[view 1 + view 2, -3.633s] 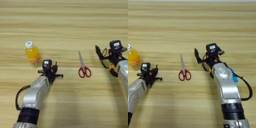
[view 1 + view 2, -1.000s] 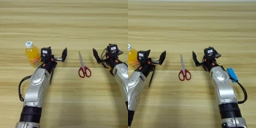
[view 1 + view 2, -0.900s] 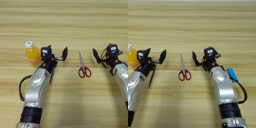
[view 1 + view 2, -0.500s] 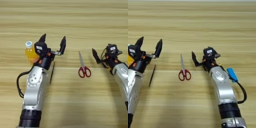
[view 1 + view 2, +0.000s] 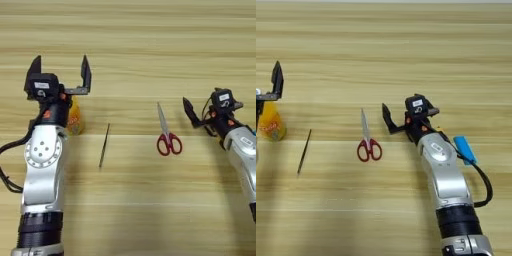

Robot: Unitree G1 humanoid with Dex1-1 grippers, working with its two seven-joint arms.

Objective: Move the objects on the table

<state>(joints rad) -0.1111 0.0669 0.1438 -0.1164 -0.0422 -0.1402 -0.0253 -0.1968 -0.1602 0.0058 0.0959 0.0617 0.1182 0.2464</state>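
Note:
The orange-juice bottle (image 5: 75, 119) stands at the left of the table (image 5: 130, 45), mostly hidden behind my left wrist, with only its orange side showing. My left gripper (image 5: 60, 75) is raised above it and open, its two black fingers (image 5: 86, 72) spread wide with nothing between them. The red-handled scissors (image 5: 167, 134) lie flat in the middle, blades pointing away from me. My right gripper (image 5: 212, 112) sits low just right of the scissors, apart from them. One black finger (image 5: 189, 108) juts out toward the scissors, and the gripper holds nothing.
A thin dark stick (image 5: 103, 145) lies on the wood between my left arm and the scissors. A blue object lies on the table beside my right forearm, where a black cable hangs.
My left gripper has opened, then lifted up and to the left until it covers the bottle. This released the thin dark stick. The right gripper and the scissors have barely moved.

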